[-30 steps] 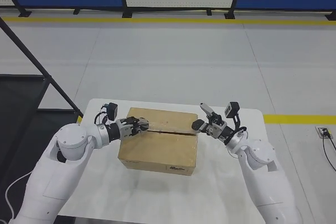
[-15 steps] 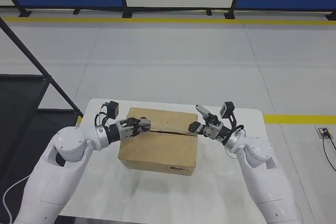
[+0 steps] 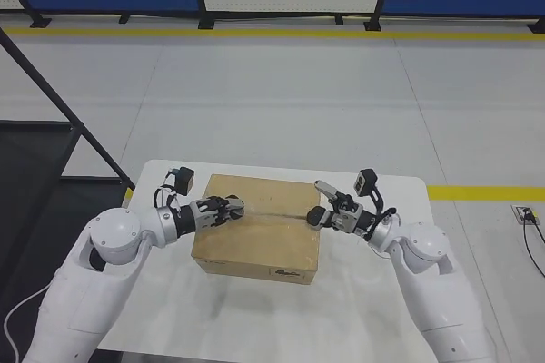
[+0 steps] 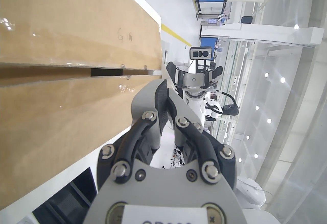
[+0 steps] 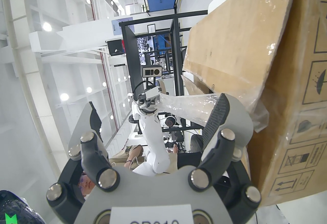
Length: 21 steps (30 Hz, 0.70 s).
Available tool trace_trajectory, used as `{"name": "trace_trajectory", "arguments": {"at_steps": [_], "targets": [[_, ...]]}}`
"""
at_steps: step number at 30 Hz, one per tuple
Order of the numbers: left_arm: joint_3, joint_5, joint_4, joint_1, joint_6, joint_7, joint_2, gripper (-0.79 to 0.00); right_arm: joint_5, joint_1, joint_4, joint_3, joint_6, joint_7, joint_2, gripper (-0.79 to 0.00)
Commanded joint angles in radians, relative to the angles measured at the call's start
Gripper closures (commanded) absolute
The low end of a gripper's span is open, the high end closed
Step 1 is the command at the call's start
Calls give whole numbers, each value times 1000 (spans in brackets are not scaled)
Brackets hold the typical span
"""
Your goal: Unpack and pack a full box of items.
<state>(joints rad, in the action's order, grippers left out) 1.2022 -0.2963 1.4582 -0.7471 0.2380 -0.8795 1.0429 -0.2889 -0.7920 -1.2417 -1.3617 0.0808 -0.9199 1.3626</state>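
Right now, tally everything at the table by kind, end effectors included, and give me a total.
cardboard box: 1
clear tape strip: 1
end effectors: 2 (left end effector, right end effector)
Total: 4

Both arms bent inward at the elbows, left pincer closed tight, right pincer spread wide, facing the left pincer.
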Motion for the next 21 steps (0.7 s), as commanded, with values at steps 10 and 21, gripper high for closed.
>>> {"name": "trace_trajectory", "arguments": {"at_steps": [10,21], "targets": [[-15,41,-19,0,-20,19,1,-28,22,12,3,26,8,-14,-11,-785],[-21,43,-34,-1,-29,34,3,-188,-9,62,65,129,7,34,7,-785]]}}
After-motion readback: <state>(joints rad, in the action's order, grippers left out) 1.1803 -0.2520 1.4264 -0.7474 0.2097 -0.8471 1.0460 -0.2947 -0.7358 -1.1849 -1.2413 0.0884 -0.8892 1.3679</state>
